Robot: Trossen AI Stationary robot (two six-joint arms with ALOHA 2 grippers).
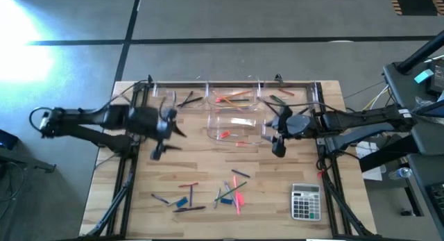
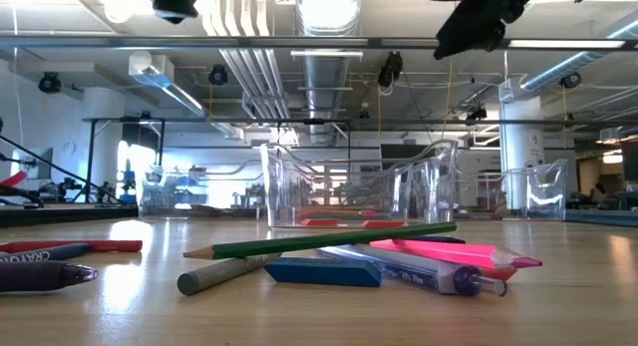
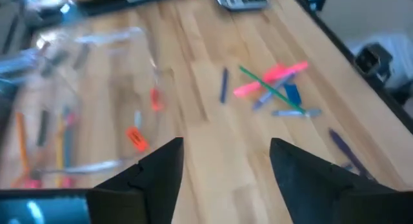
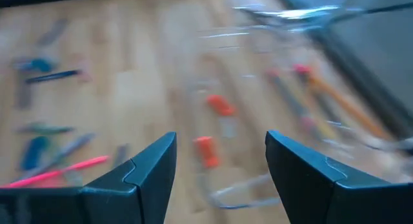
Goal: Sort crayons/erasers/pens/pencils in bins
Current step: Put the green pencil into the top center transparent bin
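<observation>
Four clear bins stand at the table's far side: three in a row and one in front of them. The front bin holds small orange-red erasers. The far middle bin holds orange pencils, and the far left one dark sticks. Loose pens, pencils, crayons and a blue eraser lie in two heaps near the front edge. My left gripper hangs open above the table, left of the front bin. My right gripper hangs open to its right. Both are empty.
A grey calculator lies at the near right corner. Bare wood stretches between the bins and the loose heaps. In the low view a green pencil lies across a pink stick close to the camera.
</observation>
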